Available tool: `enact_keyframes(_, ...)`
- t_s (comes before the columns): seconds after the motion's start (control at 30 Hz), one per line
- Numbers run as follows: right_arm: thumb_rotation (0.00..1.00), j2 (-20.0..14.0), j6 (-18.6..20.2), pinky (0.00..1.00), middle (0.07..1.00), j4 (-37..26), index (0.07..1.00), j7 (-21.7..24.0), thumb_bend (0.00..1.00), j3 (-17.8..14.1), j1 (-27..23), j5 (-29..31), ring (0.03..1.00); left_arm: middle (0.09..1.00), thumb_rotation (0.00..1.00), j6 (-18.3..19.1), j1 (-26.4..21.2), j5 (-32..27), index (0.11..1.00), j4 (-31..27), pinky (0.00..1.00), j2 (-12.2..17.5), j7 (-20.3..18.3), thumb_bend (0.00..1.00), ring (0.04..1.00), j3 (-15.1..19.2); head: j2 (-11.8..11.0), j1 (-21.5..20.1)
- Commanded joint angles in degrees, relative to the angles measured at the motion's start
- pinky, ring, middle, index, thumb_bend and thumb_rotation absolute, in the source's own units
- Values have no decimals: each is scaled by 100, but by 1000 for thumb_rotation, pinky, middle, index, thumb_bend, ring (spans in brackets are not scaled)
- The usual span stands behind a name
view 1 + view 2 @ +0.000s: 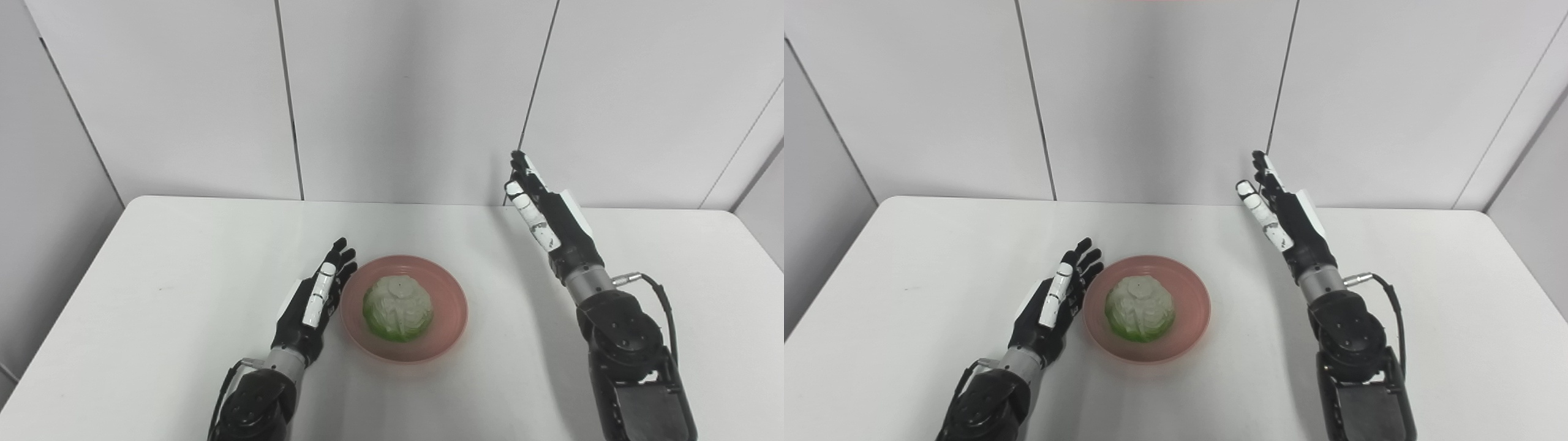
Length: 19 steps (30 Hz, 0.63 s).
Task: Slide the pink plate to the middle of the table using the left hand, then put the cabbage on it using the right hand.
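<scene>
A pink plate (447, 318) sits near the middle of the white table (184, 257). A pale green cabbage (398, 307) lies on the plate, a little left of its centre. My left hand (315, 300) is open, fingers straight, low on the table right beside the plate's left rim. My right hand (542, 208) is open and empty, raised above the table to the right of and behind the plate, fingers pointing up and away. The same layout shows in the right eye view: plate (1191, 318), cabbage (1140, 316), left hand (1056, 300), right hand (1283, 217).
White wall panels (404, 92) stand right behind the table's far edge. The table's left edge (67, 294) and right side (723, 275) are in view. A black cable (664, 306) loops from my right wrist.
</scene>
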Motion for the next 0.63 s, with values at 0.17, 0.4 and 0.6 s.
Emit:
enact_keyframes(0.17, 1000, 152, -599, 1000, 1000, 141, 1000, -278, 475, -196, 172, 515, 1000, 977, 1000, -15, 199, 290, 983, 81, 990, -118, 209, 574, 972, -44, -33, 45)
enact_keyframes(0.4, 1000, 464, -207, 993, 999, -143, 1000, -536, 306, -217, 569, 767, 997, 991, 1000, -80, 277, 314, 1000, -68, 983, -170, 301, 536, 981, 20, -62, 74)
enact_keyframes(0.6, 1000, 501, -529, 996, 1000, 98, 1000, -368, 258, -101, 902, 945, 994, 991, 1000, -246, 369, 465, 1000, -151, 966, -151, 386, 527, 985, 20, -39, 164)
